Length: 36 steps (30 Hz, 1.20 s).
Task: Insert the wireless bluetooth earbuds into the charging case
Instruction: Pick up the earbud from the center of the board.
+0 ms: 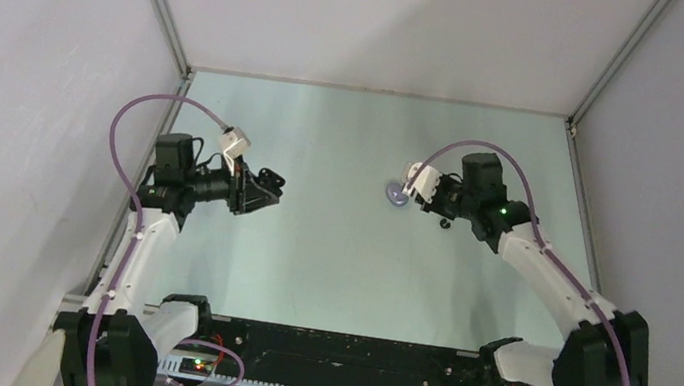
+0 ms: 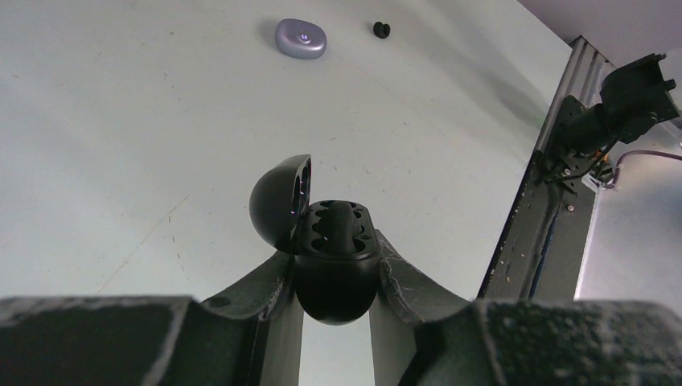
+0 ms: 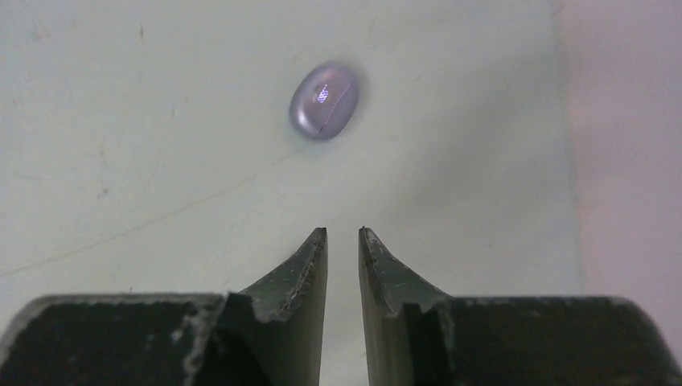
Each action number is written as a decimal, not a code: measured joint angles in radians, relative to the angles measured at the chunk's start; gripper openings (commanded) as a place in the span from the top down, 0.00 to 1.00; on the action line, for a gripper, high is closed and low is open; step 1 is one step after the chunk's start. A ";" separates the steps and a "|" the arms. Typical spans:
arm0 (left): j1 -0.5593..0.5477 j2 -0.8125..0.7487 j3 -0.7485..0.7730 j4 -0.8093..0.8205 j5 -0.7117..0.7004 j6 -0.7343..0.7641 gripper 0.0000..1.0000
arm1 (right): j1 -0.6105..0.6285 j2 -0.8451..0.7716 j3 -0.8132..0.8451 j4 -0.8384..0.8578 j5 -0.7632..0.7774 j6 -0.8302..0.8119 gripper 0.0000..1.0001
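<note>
Black charging case (image 2: pixel 334 293), lid open, clamped in L tool (image 2: pixel 336 256); R tool (image 3: pixel 343 237) narrow gap, empty.
Loose black earbud (image 2: pixel 380 30) on bench (image 2: pixel 121 121) nr purple pod (image 2: pixel 301 38): prob. widen R slightly, drop straight over bud, pinch gently; L holds case steady.

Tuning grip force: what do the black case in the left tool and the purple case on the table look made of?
Black case: likely hard plastic, semi-gloss; soft highlights on its open lid. Purple case: probably plastic too, satin sheen; lamp glint and a seam line.
</note>
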 measured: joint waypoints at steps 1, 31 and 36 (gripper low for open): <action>0.000 0.000 0.000 -0.002 -0.003 0.004 0.83 | 0.000 0.030 0.000 -0.012 0.019 0.006 0.68; 0.000 0.001 0.000 -0.017 -0.016 0.020 0.83 | 0.023 0.428 0.196 -0.252 0.430 0.445 0.74; 0.000 0.003 0.000 -0.017 -0.017 0.020 0.83 | 0.052 0.489 0.205 -0.288 0.428 0.478 0.70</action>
